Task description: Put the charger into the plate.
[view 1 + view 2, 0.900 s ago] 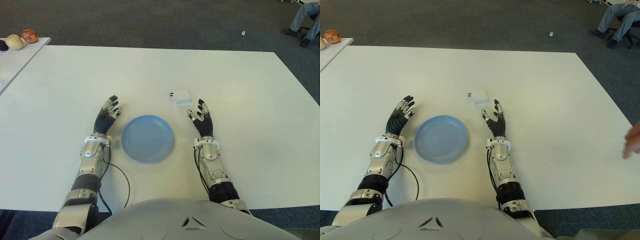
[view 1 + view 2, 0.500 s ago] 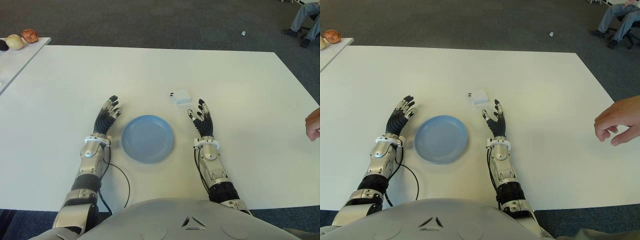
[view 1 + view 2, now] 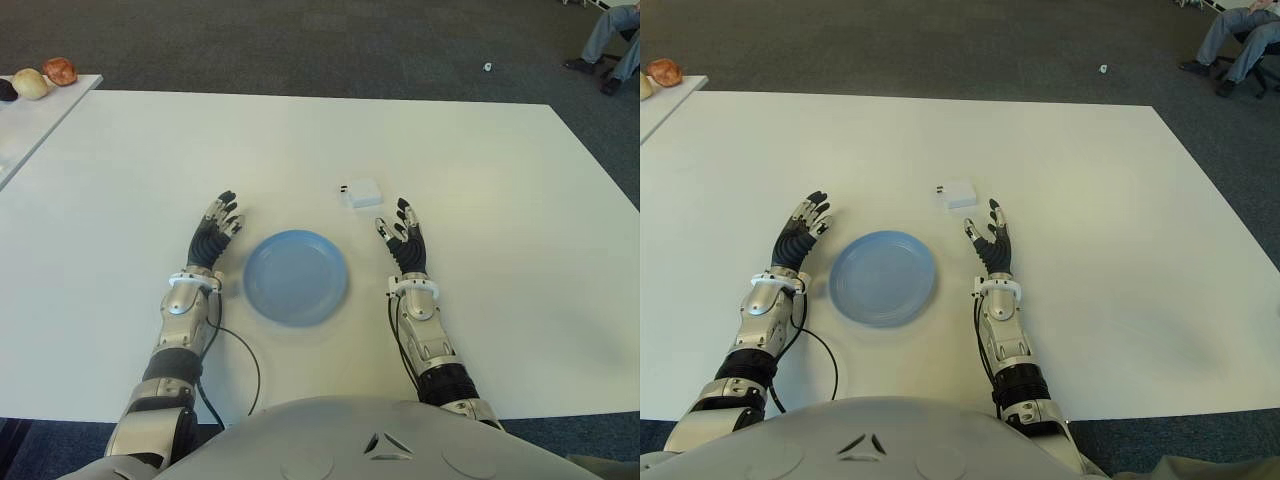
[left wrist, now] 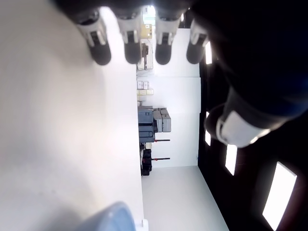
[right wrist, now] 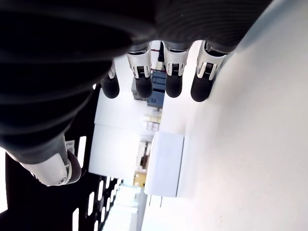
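gone from the right edge is a person's hand; both hands, left hand [image 3: 214,235] and right hand [image 3: 404,238], lie released flanking the plate [image 3: 296,277], charger [image 3: 361,193] at centre on the counter [image 3: 480,200].

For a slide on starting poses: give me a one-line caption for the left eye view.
Open left hand and right hand flank the empty plate; charger lies beyond the right hand.
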Motion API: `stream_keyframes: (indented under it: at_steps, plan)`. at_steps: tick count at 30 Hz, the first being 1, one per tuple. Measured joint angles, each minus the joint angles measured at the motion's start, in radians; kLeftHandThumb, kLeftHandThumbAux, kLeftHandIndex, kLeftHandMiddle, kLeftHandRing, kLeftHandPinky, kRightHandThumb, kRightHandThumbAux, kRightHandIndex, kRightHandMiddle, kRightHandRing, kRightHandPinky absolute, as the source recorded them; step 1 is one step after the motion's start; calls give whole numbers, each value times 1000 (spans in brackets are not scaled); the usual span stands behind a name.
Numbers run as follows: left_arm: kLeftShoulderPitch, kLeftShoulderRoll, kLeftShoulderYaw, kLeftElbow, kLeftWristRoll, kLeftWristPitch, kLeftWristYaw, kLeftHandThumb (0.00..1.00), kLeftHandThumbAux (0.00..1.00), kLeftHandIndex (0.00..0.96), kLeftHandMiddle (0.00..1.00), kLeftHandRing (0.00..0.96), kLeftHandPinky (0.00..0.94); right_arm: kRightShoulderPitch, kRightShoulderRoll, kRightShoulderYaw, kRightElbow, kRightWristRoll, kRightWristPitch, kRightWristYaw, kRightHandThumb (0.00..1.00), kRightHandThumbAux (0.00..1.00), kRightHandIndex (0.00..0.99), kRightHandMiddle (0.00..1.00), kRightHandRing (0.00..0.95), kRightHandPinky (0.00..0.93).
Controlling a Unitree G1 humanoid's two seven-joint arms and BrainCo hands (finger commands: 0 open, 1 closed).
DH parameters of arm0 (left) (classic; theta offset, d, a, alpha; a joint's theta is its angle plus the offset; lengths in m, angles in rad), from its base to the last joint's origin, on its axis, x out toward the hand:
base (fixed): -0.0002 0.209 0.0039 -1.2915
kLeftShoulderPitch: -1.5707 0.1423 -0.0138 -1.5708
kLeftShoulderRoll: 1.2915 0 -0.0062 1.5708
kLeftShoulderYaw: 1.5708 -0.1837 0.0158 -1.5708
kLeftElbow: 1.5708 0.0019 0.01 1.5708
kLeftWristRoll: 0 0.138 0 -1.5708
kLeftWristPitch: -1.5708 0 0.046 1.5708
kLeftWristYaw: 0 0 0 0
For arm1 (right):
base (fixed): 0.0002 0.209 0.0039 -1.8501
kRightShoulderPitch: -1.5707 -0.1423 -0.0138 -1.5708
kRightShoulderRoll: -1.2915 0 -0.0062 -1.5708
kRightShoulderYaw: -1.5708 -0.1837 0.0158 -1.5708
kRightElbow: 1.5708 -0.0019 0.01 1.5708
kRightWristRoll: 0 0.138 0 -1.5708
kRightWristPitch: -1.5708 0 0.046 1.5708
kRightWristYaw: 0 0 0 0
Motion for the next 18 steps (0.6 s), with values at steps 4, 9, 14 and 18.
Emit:
stream_keyframes:
  at_steps: [4, 9, 14, 18]
  plan:
    - [0, 0, 0, 3, 0, -1, 0, 0, 606, 0, 19, 0, 2, 0, -1, 0, 0, -2, 0, -2, 106, 565, 25, 56, 57, 89]
    - [0, 0, 0, 7, 0, -7, 0, 0, 608, 0, 20, 0, 1, 0, -2, 0, 0, -3, 0, -2, 103, 558, 23, 57, 58, 89]
    - [-1, 0, 0, 8, -1, -8, 0, 0, 609, 0, 20, 0, 0, -1, -5, 0, 0, -4, 1, -2, 98, 554, 20, 58, 58, 85]
    - [0, 0, 1, 8, -1, -8, 0, 0, 610, 0, 19, 0, 0, -15, -6, -1, -22, -23, 42, -15, 102, 554, 22, 58, 60, 89]
